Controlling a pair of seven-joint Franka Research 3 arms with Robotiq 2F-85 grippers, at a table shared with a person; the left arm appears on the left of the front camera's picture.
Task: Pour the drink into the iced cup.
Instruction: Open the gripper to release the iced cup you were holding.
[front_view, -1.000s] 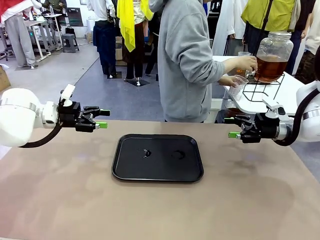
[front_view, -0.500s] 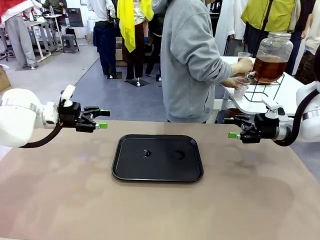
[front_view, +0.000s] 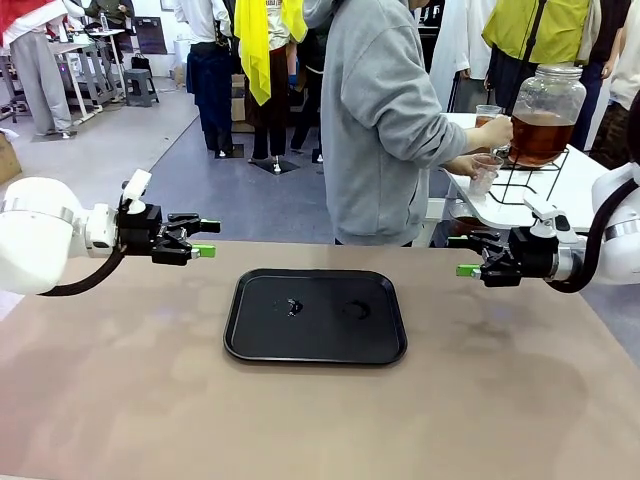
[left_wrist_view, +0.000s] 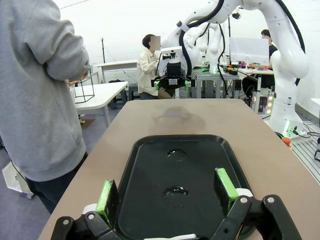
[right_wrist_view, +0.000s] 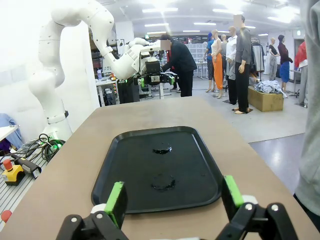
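Over at the white side table behind ours, the person holds a clear cup under the spigot of the glass jar, where the amber drink sits. Both arms hover either side of the black tray, left gripper and right gripper spread open, holding nothing
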